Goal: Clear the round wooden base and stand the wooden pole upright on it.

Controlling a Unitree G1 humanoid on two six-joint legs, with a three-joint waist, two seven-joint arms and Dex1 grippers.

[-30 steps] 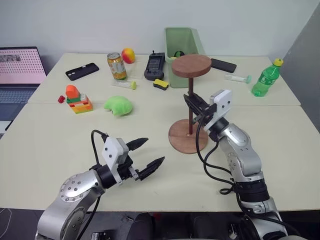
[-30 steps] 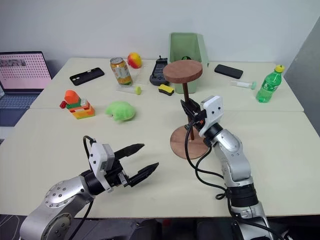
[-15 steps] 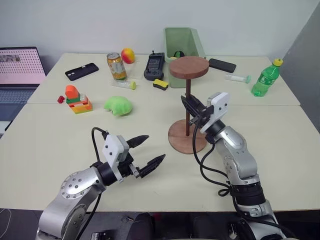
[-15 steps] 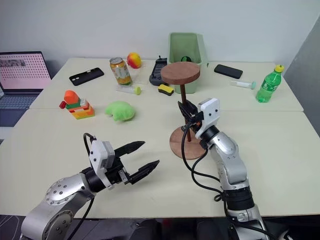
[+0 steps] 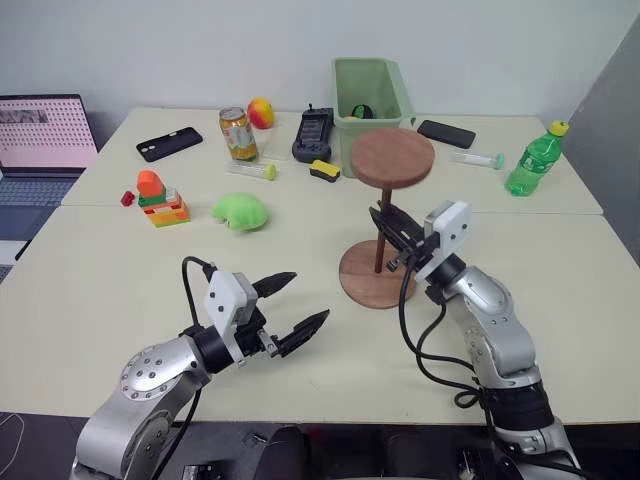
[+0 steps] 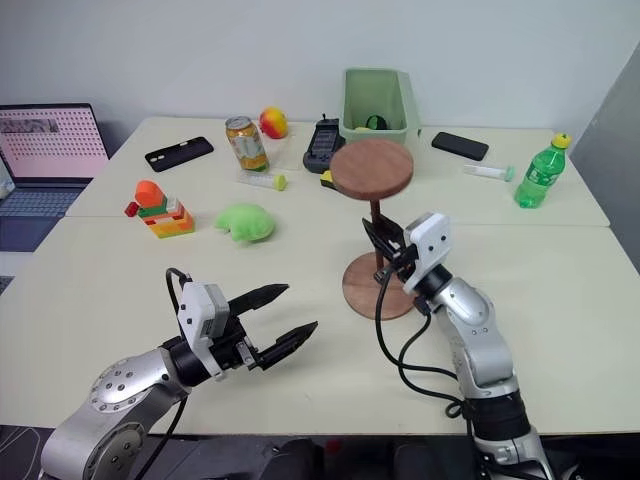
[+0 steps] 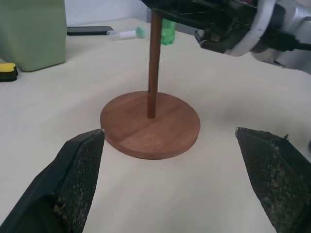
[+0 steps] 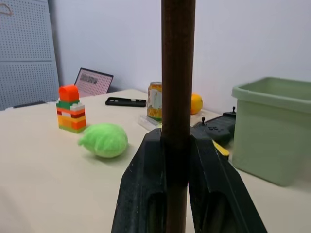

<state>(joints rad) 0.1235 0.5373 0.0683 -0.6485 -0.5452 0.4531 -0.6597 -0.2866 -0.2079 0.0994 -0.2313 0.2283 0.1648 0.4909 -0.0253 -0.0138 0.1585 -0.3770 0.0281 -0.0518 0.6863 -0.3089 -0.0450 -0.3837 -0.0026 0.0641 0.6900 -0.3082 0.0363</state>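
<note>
I'm clamping the right gripper (image 5: 386,226) on the wooden pole (image 5: 380,240), standing in the round wooden base (image 5: 377,276), left gripper (image 5: 291,305) gaping open, holding nothing.

No text, label or number is legible on anything here.

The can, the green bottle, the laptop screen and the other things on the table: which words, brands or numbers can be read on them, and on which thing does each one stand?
None can be read.
Can: printed label, too small to read.
Green bottle: label too blurred to read.
Laptop screen: a pink pattern, no legible text.
Black handset: markings too small to read.
Round wooden base and wooden pole: no writing shows.
</note>
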